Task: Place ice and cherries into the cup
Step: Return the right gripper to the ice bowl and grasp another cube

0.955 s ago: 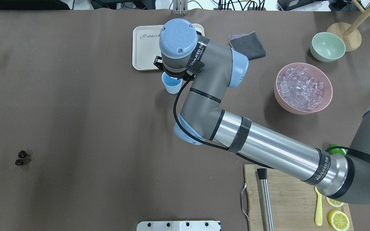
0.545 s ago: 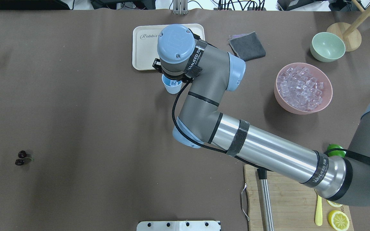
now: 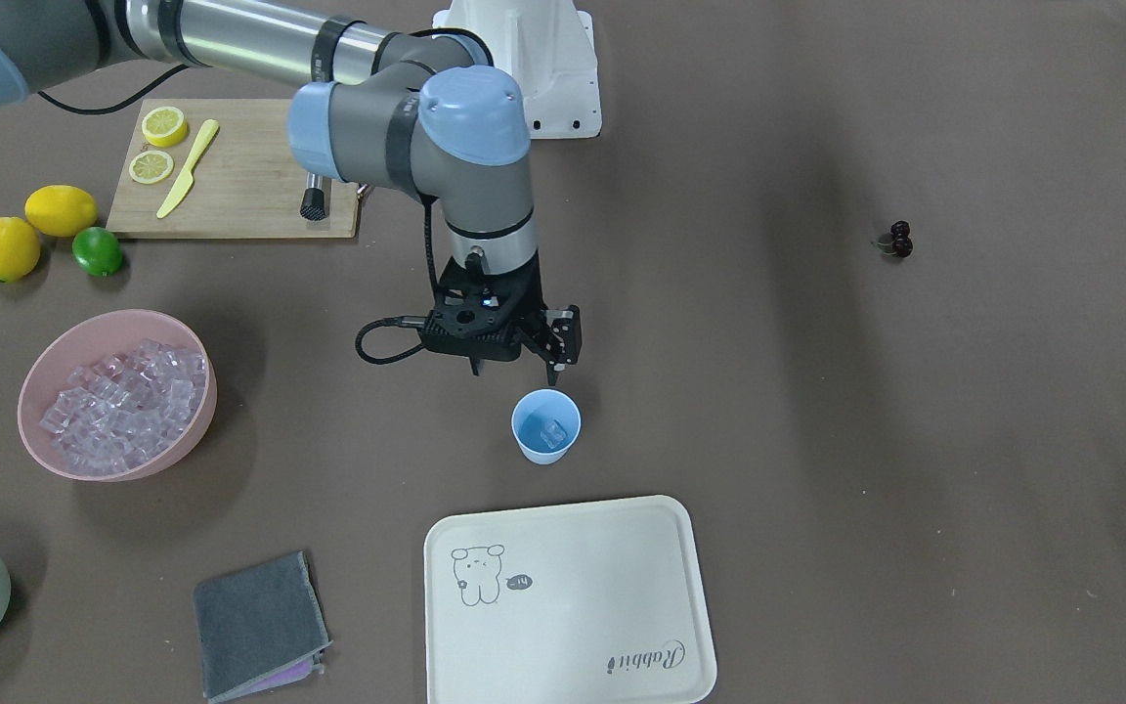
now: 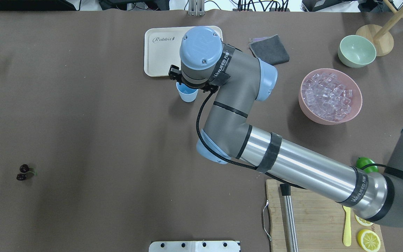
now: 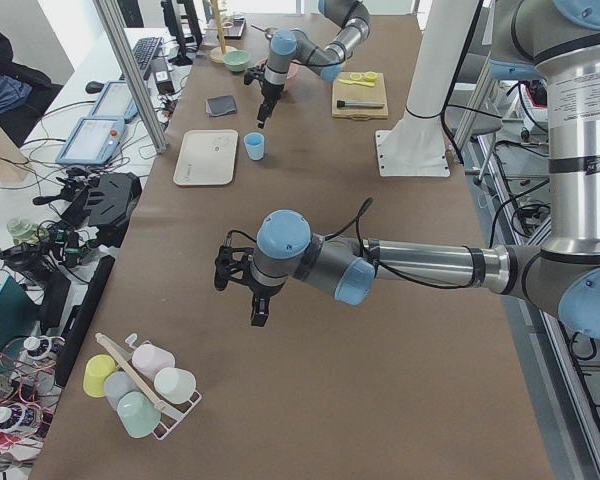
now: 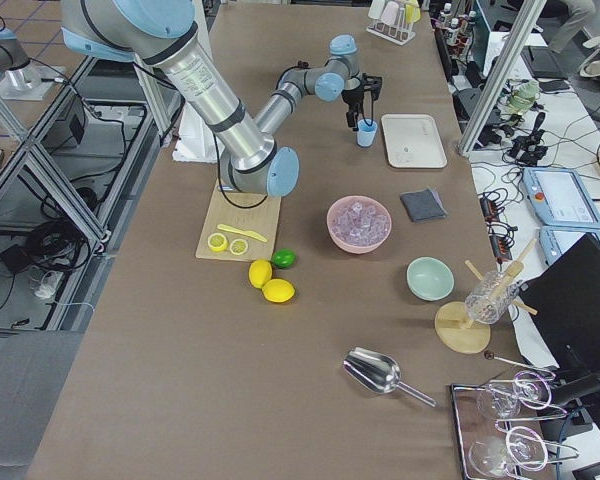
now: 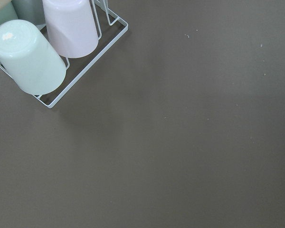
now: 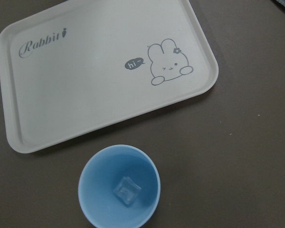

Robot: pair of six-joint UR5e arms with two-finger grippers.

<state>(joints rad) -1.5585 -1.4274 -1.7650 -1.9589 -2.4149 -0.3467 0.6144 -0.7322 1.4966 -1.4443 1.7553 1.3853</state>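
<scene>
**A:** While the right tool [image 3: 514, 367] hangs just above the cup [image 3: 545, 427], clear of its rim, which step would you say is in hand?

**B:** The ice step, by my reading. That tool is spread, with nothing in its grip, and one cube [image 8: 126, 190] lies on the bottom of the cup. The cup stands upright on the desk [image 3: 768, 391], just beside the tray [image 3: 573, 626], on the robot's side of it.

**A:** And the rest of the ice [image 3: 123, 401]?

**B:** Heaped in the pink bowl [image 3: 35, 367], well apart from the cup, toward the robot's right.

**A:** The cherries [image 3: 900, 240]?

**B:** On the bare desk, far off on the robot's left, well apart from cup and tray. That half of the task looks undone.

**A:** What of the left tool [image 5: 238, 295]?

**B:** It shows only in the side view, high over the desk's left end, near a rack [image 7: 90, 63] of upturned cups. It is spread wide.

**A:** So what does the next move call for?

**B:** If more ice is wanted, the right tool must swing across to the bowl. It must settle spread over a single cube in a crowded, slippery heap, then pinch it and carry it back. The release has to come squarely over that small mouth. Otherwise the cherries come next, likely for the left arm on their side. So tiny a cluster needs a low, narrow pinch. A long carry to the cup follows.
</scene>
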